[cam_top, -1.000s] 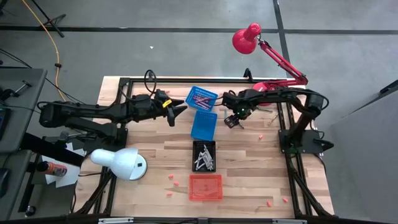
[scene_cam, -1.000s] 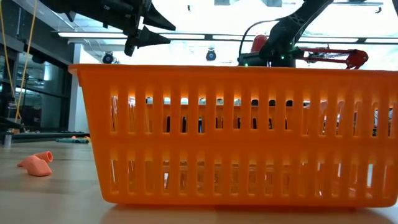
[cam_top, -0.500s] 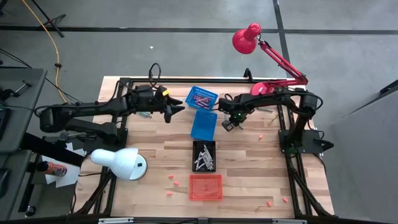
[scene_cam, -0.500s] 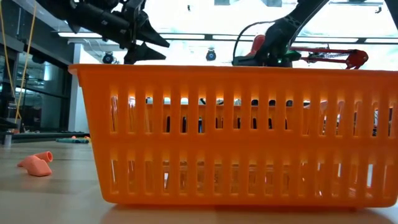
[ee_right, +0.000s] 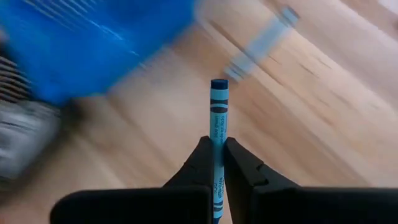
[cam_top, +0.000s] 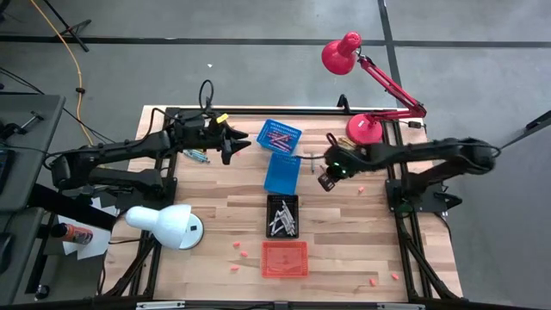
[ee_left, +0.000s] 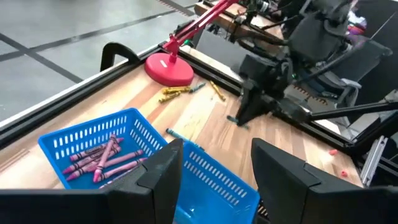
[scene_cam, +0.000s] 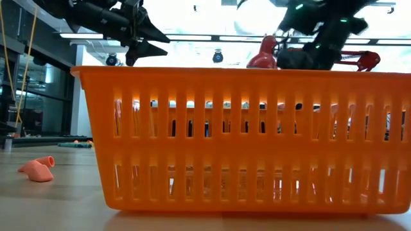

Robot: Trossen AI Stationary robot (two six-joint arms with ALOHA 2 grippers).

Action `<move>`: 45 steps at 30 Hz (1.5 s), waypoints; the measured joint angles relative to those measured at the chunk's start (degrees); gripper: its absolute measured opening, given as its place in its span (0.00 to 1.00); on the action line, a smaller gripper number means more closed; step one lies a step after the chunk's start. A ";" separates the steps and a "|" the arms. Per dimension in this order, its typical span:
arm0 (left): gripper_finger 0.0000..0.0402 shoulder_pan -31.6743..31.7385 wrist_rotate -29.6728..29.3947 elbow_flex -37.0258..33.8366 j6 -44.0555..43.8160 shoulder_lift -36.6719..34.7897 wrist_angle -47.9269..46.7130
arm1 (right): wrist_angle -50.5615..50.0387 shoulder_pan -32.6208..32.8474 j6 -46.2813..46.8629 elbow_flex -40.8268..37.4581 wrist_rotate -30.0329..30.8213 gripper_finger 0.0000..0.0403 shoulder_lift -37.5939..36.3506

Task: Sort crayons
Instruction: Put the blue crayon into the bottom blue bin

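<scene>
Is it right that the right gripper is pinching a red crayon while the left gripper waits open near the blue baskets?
Not quite. The crayon is blue, not red; the right wrist view shows it pinched in the right gripper. The rest holds: the left gripper waits open near the blue baskets.

— How many baskets (cam_top: pixel 282 173) on the bench?
— Four: two blue, one black, one orange.
— And lamps (cam_top: pixel 164 224)?
— Two, one white and one red. Pink bits (cam_top: pixel 238 254) are scattered around; several.
</scene>
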 joint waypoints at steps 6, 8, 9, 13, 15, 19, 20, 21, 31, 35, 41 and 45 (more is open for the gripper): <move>0.44 -2.08 -0.70 -0.02 -2.52 -0.08 2.68 | 44.26 4.29 6.72 -16.68 0.12 0.01 -7.67; 0.44 -3.03 -1.98 -0.02 -2.80 -0.08 4.81 | 57.48 4.59 6.63 -19.22 1.22 0.00 -6.93; 0.44 -3.60 -2.64 -0.02 -2.78 -0.06 6.17 | 61.87 4.54 6.18 -19.51 1.58 0.00 -6.32; 0.44 -5.22 -3.83 -0.02 -1.63 -0.06 10.06 | 70.75 4.43 0.95 -18.50 1.84 0.00 -4.45; 0.44 -5.57 -3.98 -0.02 -1.36 -0.06 10.40 | 71.06 4.43 -0.29 -17.86 1.75 0.00 -4.51; 0.44 -5.68 -4.31 -0.02 -1.89 -0.06 10.47 | 70.83 4.43 -0.34 -17.82 0.42 0.00 -4.45; 0.44 -5.66 -4.37 -0.02 -1.85 -0.06 10.47 | 70.89 4.43 -0.24 -17.81 0.17 0.00 -4.46; 0.44 -5.66 -4.37 -0.02 -1.82 -0.06 10.48 | 70.73 4.43 0.15 -17.81 0.15 0.00 -4.46; 0.44 -5.66 -5.82 -0.04 -0.77 -0.06 10.82 | 70.61 4.60 18.67 -16.83 7.72 0.00 7.42; 0.44 -5.66 -6.34 -0.07 -0.71 -0.06 11.73 | 71.02 5.61 20.66 -11.72 6.29 0.00 15.37; 0.44 -5.46 -6.44 -0.07 -0.70 -0.20 11.83 | 59.03 5.04 24.21 -1.74 6.33 0.01 22.06; 0.44 -5.46 -6.45 -0.07 -0.71 -0.21 11.78 | 47.47 4.35 27.64 3.88 3.97 0.06 23.36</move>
